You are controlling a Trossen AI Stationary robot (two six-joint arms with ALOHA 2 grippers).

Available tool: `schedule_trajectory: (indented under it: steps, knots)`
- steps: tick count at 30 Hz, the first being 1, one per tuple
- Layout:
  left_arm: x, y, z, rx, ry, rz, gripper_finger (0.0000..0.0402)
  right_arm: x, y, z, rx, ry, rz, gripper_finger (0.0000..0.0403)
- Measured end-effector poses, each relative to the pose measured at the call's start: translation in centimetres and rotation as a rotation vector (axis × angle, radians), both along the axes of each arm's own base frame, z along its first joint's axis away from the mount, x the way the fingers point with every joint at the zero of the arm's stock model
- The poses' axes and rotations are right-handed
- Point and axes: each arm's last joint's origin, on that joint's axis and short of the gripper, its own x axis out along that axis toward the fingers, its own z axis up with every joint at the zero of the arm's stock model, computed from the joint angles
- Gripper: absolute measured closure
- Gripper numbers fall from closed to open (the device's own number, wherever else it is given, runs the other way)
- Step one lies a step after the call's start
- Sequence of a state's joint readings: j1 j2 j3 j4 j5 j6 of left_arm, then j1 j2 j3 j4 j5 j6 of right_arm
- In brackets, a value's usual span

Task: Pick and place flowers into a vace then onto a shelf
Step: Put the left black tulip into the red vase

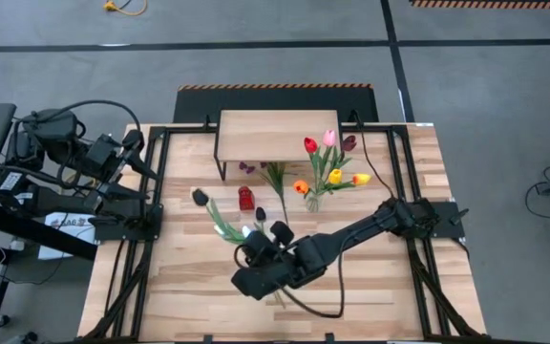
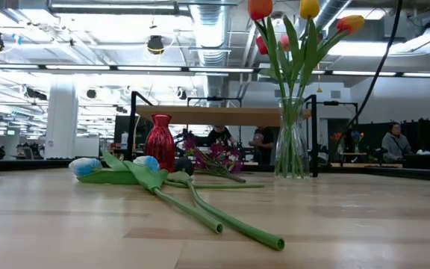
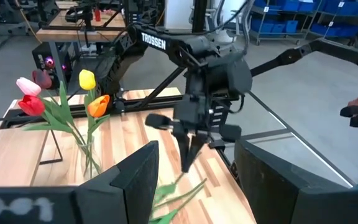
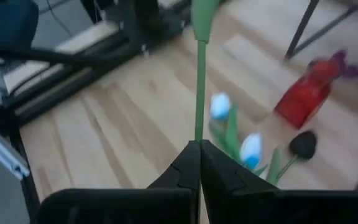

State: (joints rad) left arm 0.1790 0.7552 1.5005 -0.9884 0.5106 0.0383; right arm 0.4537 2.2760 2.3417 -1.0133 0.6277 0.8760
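Right wrist view is showing me what the high view hides: the right gripper [image 4: 199, 149] is clenching a green stem [image 4: 200, 93]. Other flowers [image 1: 220, 222] are lying on the plank table [image 1: 380, 296]; tulips are standing in the glass vase [image 2: 292, 142] beside the shelf [image 1: 277, 136]. Left gripper [image 1: 139, 162] is waiting released at the table edge.

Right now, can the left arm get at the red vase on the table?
Probably yes. The left gripper is parked off the table's left edge, open and empty, and the right gripper, shut on a green stem, sits near the red vase.
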Motion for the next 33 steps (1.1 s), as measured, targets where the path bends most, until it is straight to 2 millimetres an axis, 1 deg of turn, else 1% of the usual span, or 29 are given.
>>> schedule_trajectory:
  steps: [11, 19, 30, 33]
  knots:
    - [0.1, 0.0, 0.0, 0.002, -0.001, 0.000, 0.0203, -1.2, -1.6, 3.9, -0.149, -0.117, -0.066, 0.0403]
    - [1.2, 0.2, 1.0, 0.014, -0.089, 0.002, 0.0203, -1.0, -2.7, 7.3, -0.284, -0.247, -0.056, 0.0403]
    - [5.0, 0.9, 0.9, 0.005, -0.063, 0.003, 0.0203, -0.6, -3.8, 12.8, -0.504, -0.463, -0.007, 0.0403]
    - [6.1, 1.1, 1.2, 0.009, -0.086, 0.001, 0.0203, -0.6, -3.9, 13.8, -0.562, -0.498, -0.001, 0.0403]
